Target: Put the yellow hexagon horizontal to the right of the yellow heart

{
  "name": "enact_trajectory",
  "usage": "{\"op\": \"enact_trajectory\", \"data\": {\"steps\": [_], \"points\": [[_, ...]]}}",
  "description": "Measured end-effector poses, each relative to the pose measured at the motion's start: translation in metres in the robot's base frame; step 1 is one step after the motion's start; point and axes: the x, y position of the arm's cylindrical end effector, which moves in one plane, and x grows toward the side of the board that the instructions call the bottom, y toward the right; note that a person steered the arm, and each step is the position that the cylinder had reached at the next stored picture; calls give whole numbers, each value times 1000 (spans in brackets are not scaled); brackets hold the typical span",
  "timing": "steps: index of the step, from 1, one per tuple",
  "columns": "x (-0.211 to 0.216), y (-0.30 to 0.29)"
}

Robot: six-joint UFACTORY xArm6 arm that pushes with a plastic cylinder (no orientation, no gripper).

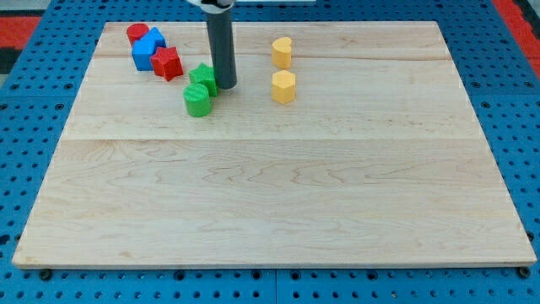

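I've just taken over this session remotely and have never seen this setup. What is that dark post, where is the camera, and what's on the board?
There is a single camera view, looking down at an angle on a wooden board; where the camera is mounted is not known. The dark post is the robot arm's rod. It has no claw and holds nothing; it only pushes blocks by sliding my tip along the board. My tip sits just right of the green star-like block, with a green round block just below that. At the view's top left cluster a red cylinder, two blue blocks and a red star. Further right, the yellow heart stands directly above the yellow hexagon.
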Motion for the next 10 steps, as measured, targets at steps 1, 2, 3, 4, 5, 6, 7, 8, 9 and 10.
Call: {"op": "enact_trajectory", "data": {"steps": [1, 2, 3, 4, 5, 6, 7, 8, 9, 10], "points": [[12, -3], [13, -19], [21, -20], [20, 31], [19, 79], [8, 109], [-22, 116], [-41, 136], [-52, 151], [-54, 157]]}}
